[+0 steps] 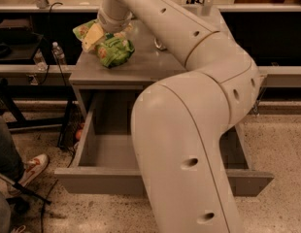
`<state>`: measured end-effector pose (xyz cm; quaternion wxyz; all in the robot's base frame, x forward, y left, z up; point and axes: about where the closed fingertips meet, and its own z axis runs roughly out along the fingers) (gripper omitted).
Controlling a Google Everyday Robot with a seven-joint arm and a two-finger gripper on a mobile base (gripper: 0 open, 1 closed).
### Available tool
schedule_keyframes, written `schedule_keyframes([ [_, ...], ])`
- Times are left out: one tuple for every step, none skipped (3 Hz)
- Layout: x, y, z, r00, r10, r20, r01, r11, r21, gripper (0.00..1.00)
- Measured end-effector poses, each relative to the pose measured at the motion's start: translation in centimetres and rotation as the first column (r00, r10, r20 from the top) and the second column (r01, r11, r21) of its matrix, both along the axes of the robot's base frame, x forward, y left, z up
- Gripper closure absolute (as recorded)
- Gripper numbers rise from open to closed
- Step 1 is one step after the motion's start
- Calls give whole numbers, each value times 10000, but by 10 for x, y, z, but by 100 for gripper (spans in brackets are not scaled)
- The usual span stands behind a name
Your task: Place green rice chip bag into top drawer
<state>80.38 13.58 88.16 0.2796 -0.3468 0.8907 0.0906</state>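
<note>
Hovering at the cabinet top, the gripper (103, 37) is being held against the green rice chip bag (115, 51), lying just beneath it; its grip cannot be told. Grasping is seemingly being attempted; lifting, then lowering into the top drawer (99, 179), open below, is being called for.

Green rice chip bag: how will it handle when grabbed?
Crinkled film suggests the green rice chip bag is floppy and will deform under the gripper, which is right at it on the cabinet top. Puffy shape: probably light, contents crushable.
</note>
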Motion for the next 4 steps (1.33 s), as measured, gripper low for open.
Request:
schedule_keyframes([
  [5, 0, -12, 9997, -100, -203, 99, 9999, -15, 13],
  [6, -2, -19, 9994, -91, -340, 92, 10000, 19, 37],
  [-2, -1, -18, 9985, 329, -443, -322, 9993, 165, 59],
  [-21, -4, -12, 9920, 1150, -528, -1126, 9925, 472, 83],
])
